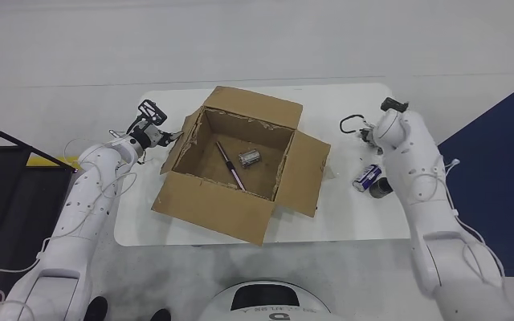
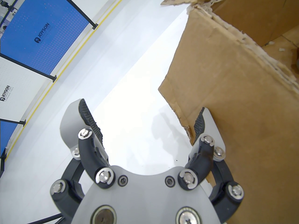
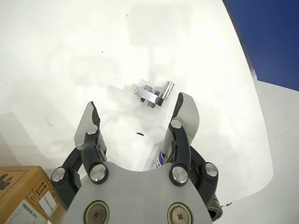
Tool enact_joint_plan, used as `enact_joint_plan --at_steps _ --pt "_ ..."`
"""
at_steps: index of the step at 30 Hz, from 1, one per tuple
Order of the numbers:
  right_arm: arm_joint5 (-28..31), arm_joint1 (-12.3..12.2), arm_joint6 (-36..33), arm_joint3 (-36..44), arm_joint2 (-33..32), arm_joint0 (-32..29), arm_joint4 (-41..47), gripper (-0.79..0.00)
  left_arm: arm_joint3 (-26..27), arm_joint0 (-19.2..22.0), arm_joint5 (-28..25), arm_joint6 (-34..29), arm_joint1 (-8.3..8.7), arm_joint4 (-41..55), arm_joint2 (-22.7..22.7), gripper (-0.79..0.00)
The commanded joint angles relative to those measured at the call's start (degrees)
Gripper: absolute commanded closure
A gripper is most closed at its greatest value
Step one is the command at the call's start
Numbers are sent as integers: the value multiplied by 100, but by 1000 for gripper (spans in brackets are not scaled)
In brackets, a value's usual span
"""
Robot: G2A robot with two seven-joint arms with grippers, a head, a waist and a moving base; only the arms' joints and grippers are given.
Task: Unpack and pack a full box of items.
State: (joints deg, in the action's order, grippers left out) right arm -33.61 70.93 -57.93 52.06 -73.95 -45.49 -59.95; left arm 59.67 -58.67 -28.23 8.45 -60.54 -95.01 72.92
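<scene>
**Operator:** Report left gripper status.
**Unit:** My left gripper [image 2: 142, 107] is released, with one finger just beside the outer wall of the box [image 1: 210, 207]. The box stands open at mid-table [image 1: 345, 225].
**Operator:** Right gripper?
**Unit:** My right gripper [image 3: 136, 99] is released and empty, above a metal bracket [image 3: 151, 94] near the far right corner.

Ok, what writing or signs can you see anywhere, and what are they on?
Cardboard box: up-arrows sign; barcode label, print too small to read.
Blue panel: dark brand mark, "JOYSON".
Blue-labelled cylinder: print too small to read.
</scene>
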Motion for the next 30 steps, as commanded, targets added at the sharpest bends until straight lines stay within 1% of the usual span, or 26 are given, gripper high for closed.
enact_joint_plan --at_steps 1,5,9,19,21,23,26,28,30 --pt "-75 36 77 -194 76 93 -1 -456 0 0 0 0 0 0 0 -785" --pt "-208 99 247 -463 159 238 59 -391 0 0 0 0 0 0 0 -785" --pt "-388 150 394 -668 194 331 129 -391 0 0 0 0 0 0 0 -785" --pt "-480 217 555 -985 215 490 255 -382 0 0 0 0 0 0 0 -785" --pt "-491 220 557 -1052 201 516 267 -348 0 0 0 0 0 0 0 -785" --pt "-492 220 572 -1089 185 523 281 -292 0 0 0 0 0 0 0 -785" --pt "-495 215 583 -1081 156 509 292 -157 0 0 0 0 0 0 0 -785" --pt "-511 207 605 -1028 119 483 305 -12 0 0 0 0 0 0 0 -785" --pt "-505 192 638 -941 69 434 319 0 0 0 0 0 0 0 0 -785"
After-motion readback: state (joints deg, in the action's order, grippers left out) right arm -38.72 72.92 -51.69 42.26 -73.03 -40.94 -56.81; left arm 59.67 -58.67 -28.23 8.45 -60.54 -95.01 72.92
